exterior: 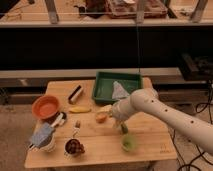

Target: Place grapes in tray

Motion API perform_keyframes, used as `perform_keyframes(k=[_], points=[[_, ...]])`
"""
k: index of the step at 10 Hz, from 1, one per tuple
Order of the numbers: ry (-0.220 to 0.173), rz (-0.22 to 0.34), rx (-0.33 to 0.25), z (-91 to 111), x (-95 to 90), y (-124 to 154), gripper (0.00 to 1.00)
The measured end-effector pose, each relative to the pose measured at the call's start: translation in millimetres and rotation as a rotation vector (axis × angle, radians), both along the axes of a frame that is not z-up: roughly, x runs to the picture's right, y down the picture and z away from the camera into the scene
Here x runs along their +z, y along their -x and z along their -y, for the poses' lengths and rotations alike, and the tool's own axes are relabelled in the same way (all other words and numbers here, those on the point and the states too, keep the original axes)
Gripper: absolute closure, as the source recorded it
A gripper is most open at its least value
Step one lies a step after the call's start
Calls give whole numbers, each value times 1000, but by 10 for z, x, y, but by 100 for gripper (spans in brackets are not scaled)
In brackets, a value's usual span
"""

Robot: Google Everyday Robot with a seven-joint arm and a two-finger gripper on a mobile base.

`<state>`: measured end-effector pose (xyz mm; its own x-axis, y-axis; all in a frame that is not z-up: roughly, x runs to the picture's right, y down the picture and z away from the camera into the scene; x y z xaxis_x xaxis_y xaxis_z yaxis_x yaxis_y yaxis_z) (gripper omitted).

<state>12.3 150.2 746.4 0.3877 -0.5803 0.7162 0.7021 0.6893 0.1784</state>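
Note:
The grapes [75,147], a dark reddish bunch, sit near the table's front left edge. At the back of the table stands the green tray [106,82], with a crumpled grey-white thing [119,91] in its right part. My white arm reaches in from the right, and my gripper [120,124] hangs low over the middle of the table, just right of the round orange fruit [101,118]. It stands open with nothing in it, well to the right of the grapes and in front of the tray.
An orange bowl [46,106] is at the left, a banana [80,109] and a dark block [76,93] are to the left of the fruit. A grey-blue bag [42,135] lies front left, and a green object [129,144] sits front right. The wooden table [155,145] drops off on all sides.

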Motion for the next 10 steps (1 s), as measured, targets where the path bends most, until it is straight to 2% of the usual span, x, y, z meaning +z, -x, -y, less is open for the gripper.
perform_keyframes(k=[4,6,8,10], points=[[0,0,-3,-2,-6,3,32],[-5,47,-58,-84,-113,118,32],[-15,101,-131,-314,-291,315,32],[-62,144,-205,-641,-490,581,32]])
